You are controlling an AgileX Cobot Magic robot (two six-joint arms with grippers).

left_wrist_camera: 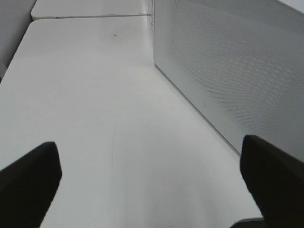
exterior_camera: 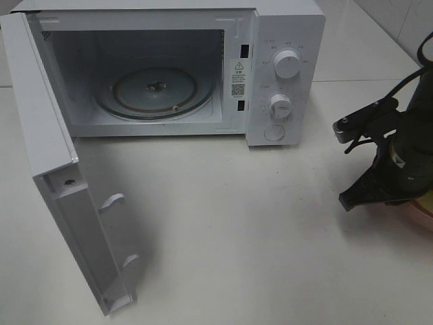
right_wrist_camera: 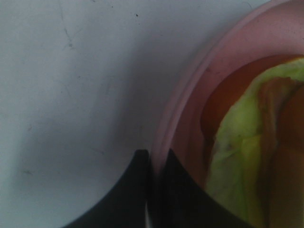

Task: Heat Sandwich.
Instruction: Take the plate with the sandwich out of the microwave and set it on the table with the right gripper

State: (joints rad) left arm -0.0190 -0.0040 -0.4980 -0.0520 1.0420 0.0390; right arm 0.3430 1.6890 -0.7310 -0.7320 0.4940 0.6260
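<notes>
The sandwich (right_wrist_camera: 247,156) lies on the pink plate (right_wrist_camera: 190,95) at lower right, whose rim the right gripper (right_wrist_camera: 152,161) pinches, arm angled down. Left gripper (left_wrist_camera: 152,175) gapes, empty.

Glossy white microwave (exterior_camera: 284,68) with a glass turntable (exterior_camera: 155,95); smooth matt white table (exterior_camera: 237,223); glossy pink plate (right_wrist_camera: 190,95).

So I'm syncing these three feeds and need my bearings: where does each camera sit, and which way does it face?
Exterior high: above the table, looking down at the open microwave; the right gripper shows.
Left wrist: on the left arm, facing the microwave's perforated side; open left gripper fingertips show.
Right wrist: on the right arm, looking down at the pink plate and the sandwich; shut fingertips pinch the rim.
Shared: exterior and right wrist both show the plate.
</notes>
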